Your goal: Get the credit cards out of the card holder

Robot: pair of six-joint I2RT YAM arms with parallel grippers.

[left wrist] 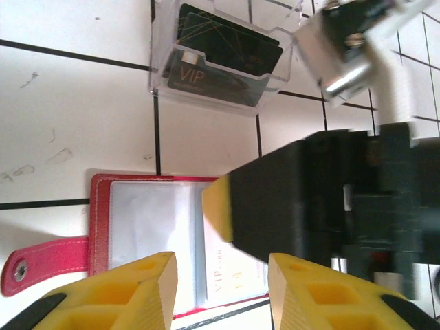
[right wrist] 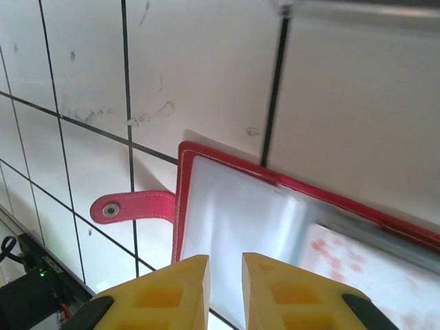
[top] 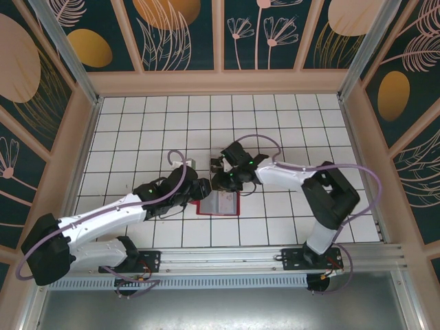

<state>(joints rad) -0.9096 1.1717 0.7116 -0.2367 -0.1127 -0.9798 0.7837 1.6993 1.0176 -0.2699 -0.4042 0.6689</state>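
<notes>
Right gripper [right wrist: 225, 265], narrowly parted over the card holder [right wrist: 234, 199], may drag it unless the partly open left gripper [left wrist: 221, 265] pins it

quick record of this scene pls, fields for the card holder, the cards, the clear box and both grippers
card holder: red, lying open on the tiled table, grey inside up, tab unfastened
card in sleeve: pale, printed VIP, inside a clear sleeve of the holder
clear box: on the table beyond the holder, apart from it
dark cards: standing in the clear box
left gripper: open, over the holder's far left corner
right gripper: fingers close together with a narrow gap, over the open holder
</notes>
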